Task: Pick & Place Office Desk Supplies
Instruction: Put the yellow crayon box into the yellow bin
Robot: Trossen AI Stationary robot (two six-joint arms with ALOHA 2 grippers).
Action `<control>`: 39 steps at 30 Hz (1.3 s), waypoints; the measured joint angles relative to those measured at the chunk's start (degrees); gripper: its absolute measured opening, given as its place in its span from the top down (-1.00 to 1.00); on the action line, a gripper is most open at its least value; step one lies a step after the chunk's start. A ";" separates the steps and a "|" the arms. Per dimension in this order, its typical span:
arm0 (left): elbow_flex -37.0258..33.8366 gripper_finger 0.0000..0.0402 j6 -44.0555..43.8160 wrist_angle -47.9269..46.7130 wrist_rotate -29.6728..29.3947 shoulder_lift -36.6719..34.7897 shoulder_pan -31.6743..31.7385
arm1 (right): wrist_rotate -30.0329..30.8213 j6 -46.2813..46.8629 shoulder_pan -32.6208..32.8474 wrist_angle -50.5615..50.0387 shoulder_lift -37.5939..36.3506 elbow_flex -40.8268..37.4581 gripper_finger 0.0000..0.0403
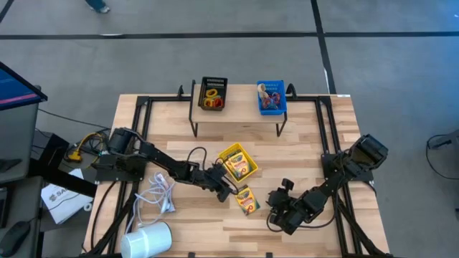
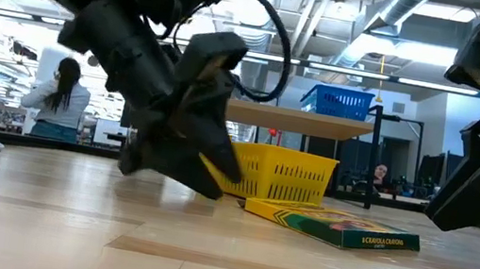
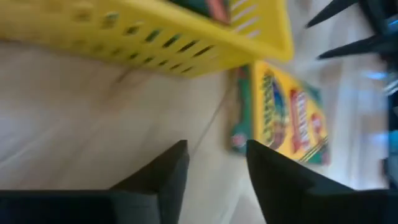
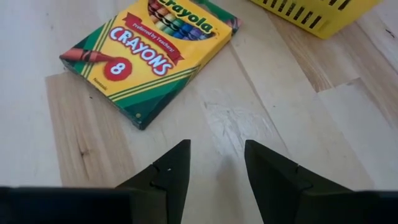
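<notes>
A yellow bin stands mid-table with a crayon box lying inside it. A second crayon box lies flat on the wood just nearer than the bin, also seen in the low view and both wrist views. My left gripper is low, left of that box and beside the bin's near corner. It is open and holds nothing. My right gripper is to the right of the loose box and nearer. It too is open over bare wood.
A small raised shelf at the far side carries a black bin with coloured rings and a blue bin. A white coiled cable and a white cylinder lie at the near left. People show beyond the table.
</notes>
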 joint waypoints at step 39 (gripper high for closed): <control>2.80 0.28 2.28 -3.61 1.70 0.10 -0.90 | -0.05 -0.02 0.81 0.90 0.02 0.00 0.26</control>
